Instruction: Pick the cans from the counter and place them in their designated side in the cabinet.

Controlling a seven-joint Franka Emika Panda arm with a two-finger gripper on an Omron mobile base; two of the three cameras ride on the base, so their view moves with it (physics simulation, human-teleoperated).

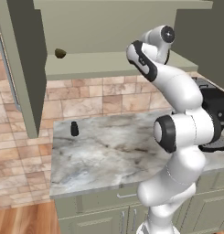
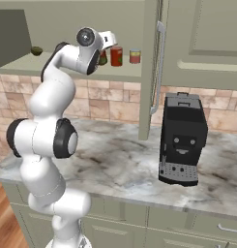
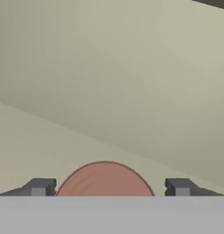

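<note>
My gripper (image 3: 109,186) is open over the cabinet shelf (image 2: 23,64). Its two dark fingertips (image 3: 40,186) stand wide apart on either side of a can's round reddish top (image 3: 104,179), with a gap on each side. In the right base view a plain red can (image 2: 116,56) stands on the shelf just right of my hand. A red can with some green on it (image 2: 103,58) is partly hidden behind the hand. The marble counter (image 1: 99,151) lies below.
A shorter red-and-yellowish can (image 2: 135,56) stands at the shelf's right end, by the open cabinet door (image 2: 150,72). A small dark object (image 1: 60,53) lies at the shelf's left. A small black bottle (image 1: 74,129) and a black coffee machine (image 2: 183,140) stand on the counter.
</note>
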